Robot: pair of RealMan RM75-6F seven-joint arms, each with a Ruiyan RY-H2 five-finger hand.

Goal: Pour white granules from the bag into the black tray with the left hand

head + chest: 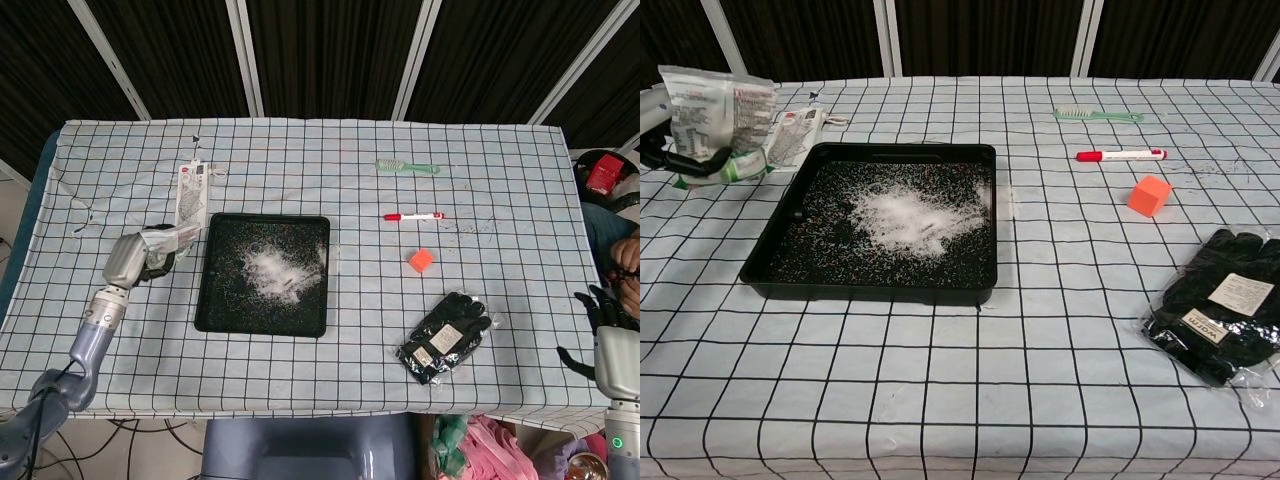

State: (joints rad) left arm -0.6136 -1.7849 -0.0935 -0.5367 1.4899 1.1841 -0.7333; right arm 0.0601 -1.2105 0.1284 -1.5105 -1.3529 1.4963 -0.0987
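The left robot hand (150,252) grips the bag (710,112) upright just left of the black tray (212,300), which holds a heap of white granules (902,218). At the desk's (500,180) right edge, the right robot hand (600,310) holds nothing, fingers spread.

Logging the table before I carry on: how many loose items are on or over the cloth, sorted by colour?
Black: 2, tray and gloves pack
White or clear: 2, granule bag in the left hand, flat packet
Green: 1, brush
Red and white: 1, marker
Orange: 1, cube
Total: 7
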